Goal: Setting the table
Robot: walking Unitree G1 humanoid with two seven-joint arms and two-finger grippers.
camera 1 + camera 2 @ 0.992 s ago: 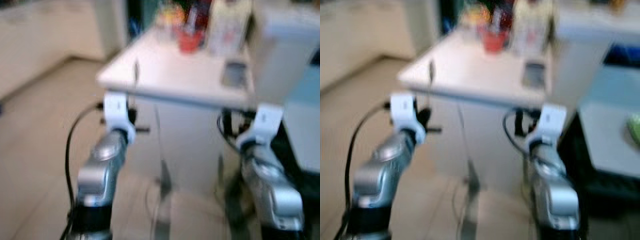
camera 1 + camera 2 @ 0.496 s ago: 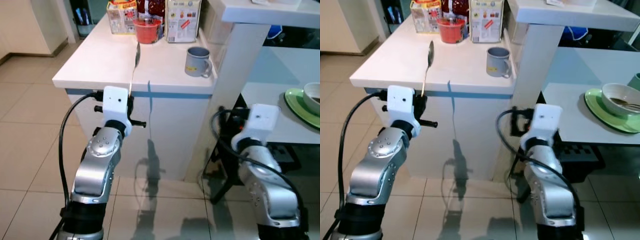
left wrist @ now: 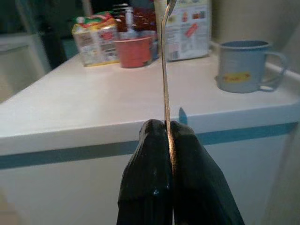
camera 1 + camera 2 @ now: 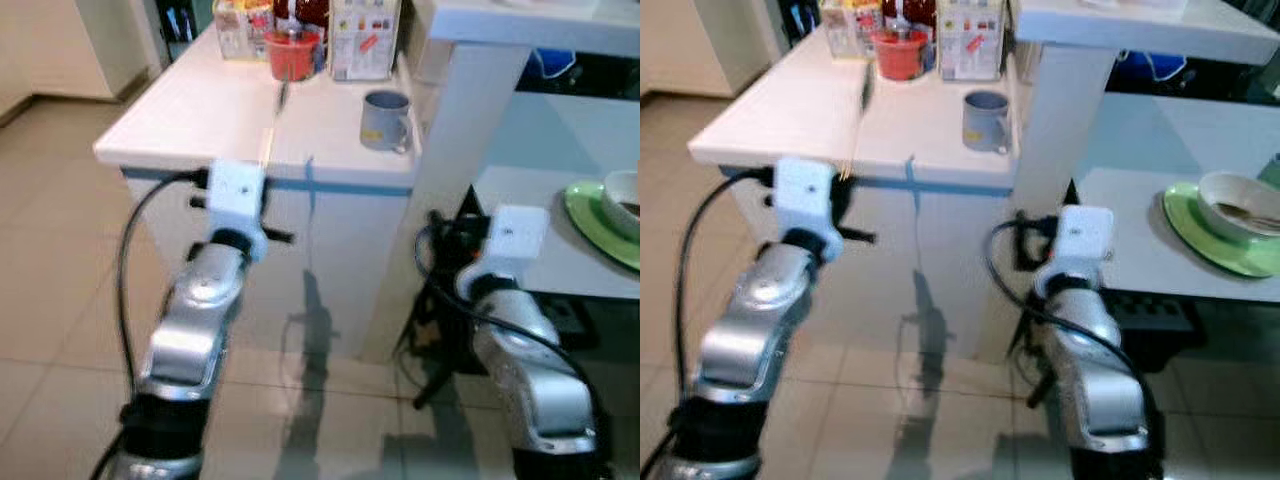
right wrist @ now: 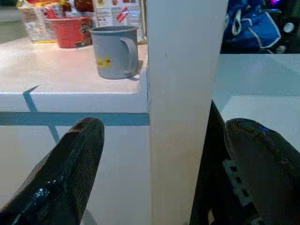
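My left gripper (image 3: 168,129) is shut on the thin handle of a metal spoon (image 3: 164,70), which stands upright in front of the white counter (image 4: 190,110). The spoon's bowl (image 4: 283,92) rises above the counter's edge. My right gripper (image 5: 164,124) is open and holds nothing; its fingers (image 5: 70,164) stand either side of a white post (image 4: 460,130). On the lower white table (image 4: 1130,250) to the right lies a green plate (image 4: 1200,235) with a white bowl (image 4: 1240,200) on it.
A grey mug (image 4: 385,118) stands on the counter near the post. A red cup (image 4: 293,55) and food packets (image 4: 970,40) crowd the counter's far end. A blue bag (image 5: 253,28) lies beyond the post. Beige tiled floor (image 4: 50,250) spreads to the left.
The whole picture has shifted slightly and gone a little soft, so the camera moved. The spoon stays held upright in my left gripper; the right gripper stays open.
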